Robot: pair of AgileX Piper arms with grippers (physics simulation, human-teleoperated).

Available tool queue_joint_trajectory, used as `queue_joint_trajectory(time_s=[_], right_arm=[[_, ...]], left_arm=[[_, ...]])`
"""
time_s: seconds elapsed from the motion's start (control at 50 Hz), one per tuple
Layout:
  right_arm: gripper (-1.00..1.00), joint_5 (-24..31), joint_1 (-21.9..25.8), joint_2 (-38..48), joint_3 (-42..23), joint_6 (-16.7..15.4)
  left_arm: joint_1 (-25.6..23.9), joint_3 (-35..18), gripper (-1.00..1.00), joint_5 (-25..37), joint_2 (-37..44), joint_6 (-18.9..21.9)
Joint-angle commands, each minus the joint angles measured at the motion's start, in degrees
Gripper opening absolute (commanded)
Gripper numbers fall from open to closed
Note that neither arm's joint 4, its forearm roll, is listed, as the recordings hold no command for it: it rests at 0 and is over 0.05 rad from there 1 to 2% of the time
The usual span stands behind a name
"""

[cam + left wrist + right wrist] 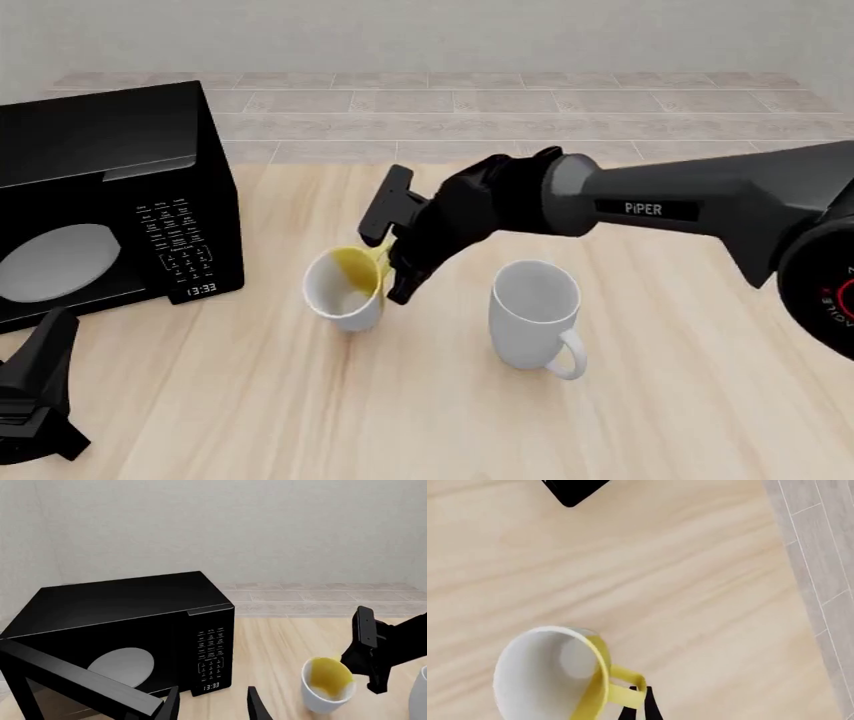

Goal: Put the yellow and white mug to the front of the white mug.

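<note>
Microwave [107, 200] fills the left of the front view, door swung open toward the left gripper [34, 400], which sits idle at lower left; in its wrist view the jaws stand apart, holding nothing. Wooden table [694, 400] is otherwise bare near the mugs. White mug [534, 312] stands upright at centre-right, handle toward the lower right. Yellow and white mug [344, 288] is just left of it, tilted, so likely held by the right gripper [395, 268], which looks clamped on the yellow handle [624, 690]. Closure is only partly visible. White mug sits near any path forward.
</note>
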Motion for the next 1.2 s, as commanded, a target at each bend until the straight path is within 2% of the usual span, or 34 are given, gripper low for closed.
queue_joint_trajectory(time_s=[0.02, 0.22, 0.34, 0.54, 0.62, 1.2], right_arm=[[-1.0, -0.8, -0.8, -3.9, 1.9, -0.5], [-1.0, -0.9, -1.7, -7.8, 3.0, -1.0], [-1.0, -0.1, -2.1, -10.4, 3.2, 1.5], [-1.0, 1.5, -4.7, -12.4, 2.1, 3.6], [-1.0, 1.6, -5.8, -13.0, 2.1, 5.5], [-1.0, -0.8, -13.6, -20.1, 8.2, 10.2]], left_arm=[[0.0, 0.0, 1.0, 0.0, 0.0, 0.0], [0.0, 0.0, 1.0, 0.0, 0.0, 0.0], [0.0, 0.0, 1.0, 0.0, 0.0, 0.0], [0.0, 0.0, 1.0, 0.0, 0.0, 0.0], [0.0, 0.0, 1.0, 0.0, 0.0, 0.0], [0.0, 0.0, 1.0, 0.0, 0.0, 0.0]])
